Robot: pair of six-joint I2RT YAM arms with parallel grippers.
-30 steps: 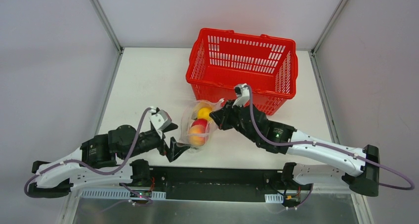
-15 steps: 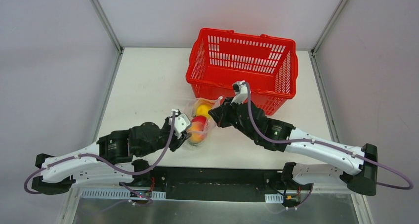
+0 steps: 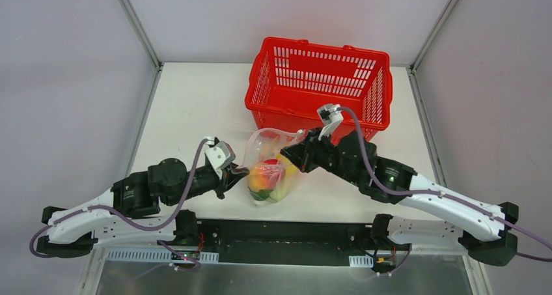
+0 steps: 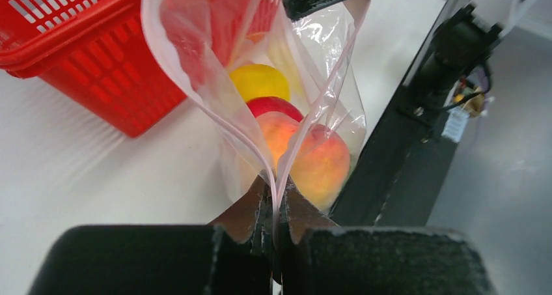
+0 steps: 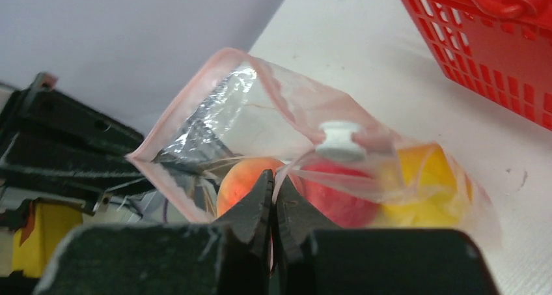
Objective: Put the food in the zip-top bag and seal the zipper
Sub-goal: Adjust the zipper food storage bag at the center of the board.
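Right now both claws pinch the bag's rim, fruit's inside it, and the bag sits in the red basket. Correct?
One thing is off: the bag is not in the basket. The top view shows it outside, in front of the basket, over the table. The rest stands: the left claw and right claw both pinch its rim, with fruit inside.

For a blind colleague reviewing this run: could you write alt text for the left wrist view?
The left end effector is pinched shut on the pinkish zipper of a clear zip-top bag, whose mouth gapes open above it. Inside sit a peach, a red fruit and a yellow piece of food; a red basket stands on the white table to the left.
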